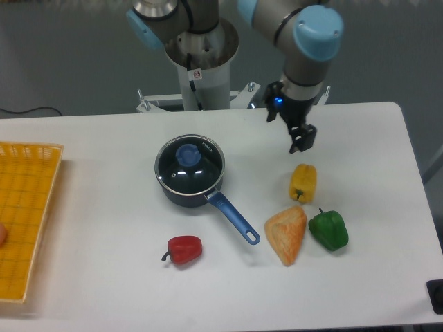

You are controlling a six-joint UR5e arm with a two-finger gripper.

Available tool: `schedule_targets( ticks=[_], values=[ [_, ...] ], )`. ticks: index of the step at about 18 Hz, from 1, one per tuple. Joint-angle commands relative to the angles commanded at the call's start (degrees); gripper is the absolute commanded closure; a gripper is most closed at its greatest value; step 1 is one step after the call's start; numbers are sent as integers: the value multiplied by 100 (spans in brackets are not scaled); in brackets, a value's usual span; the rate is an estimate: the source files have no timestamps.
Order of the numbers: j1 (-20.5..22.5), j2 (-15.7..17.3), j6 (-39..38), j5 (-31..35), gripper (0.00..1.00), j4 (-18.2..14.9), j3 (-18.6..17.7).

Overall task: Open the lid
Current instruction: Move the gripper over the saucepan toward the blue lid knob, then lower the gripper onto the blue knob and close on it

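One hand (302, 140) hangs above the white table (104, 200), pointing down, just beyond the far end of the yellow pepper (303, 182) and apart from it. It holds nothing; its dark fingers are spread wide open. A small blue light glows on the wrist above it, and the grey arm with its light blue joint cap rises from there toward the robot base at the far edge of the table.

Taking the yellow pepper as the landmark: the green pepper (328, 230) lies nearer the camera and slightly right of it, and the orange wedge-shaped piece of bread (286, 234) lies nearer the camera, just left of the green pepper and close against it. The dark blue saucepan (181, 193) sits well to the left of the yellow pepper, its long blue handle (232, 218) pointing toward the camera and to the right. The lid (190, 164) rests flat on the saucepan, closed, with its light blue knob (187, 154) at the centre. The red pepper (184, 249) lies further left and nearer the camera, in front of the saucepan. A yellow basket (28, 218) stands at the table's left edge, far from the yellow pepper.
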Motion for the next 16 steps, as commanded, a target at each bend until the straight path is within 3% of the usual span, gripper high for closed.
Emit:
schedule_targets(
  ticks=[4,9,16],
  values=[
    [-439,80,-695,26,0,116,-150],
    [-1125,62,-1512,536,0,318,-273],
    [-1740,1,-1962,798,0,370,-361]
  ],
)
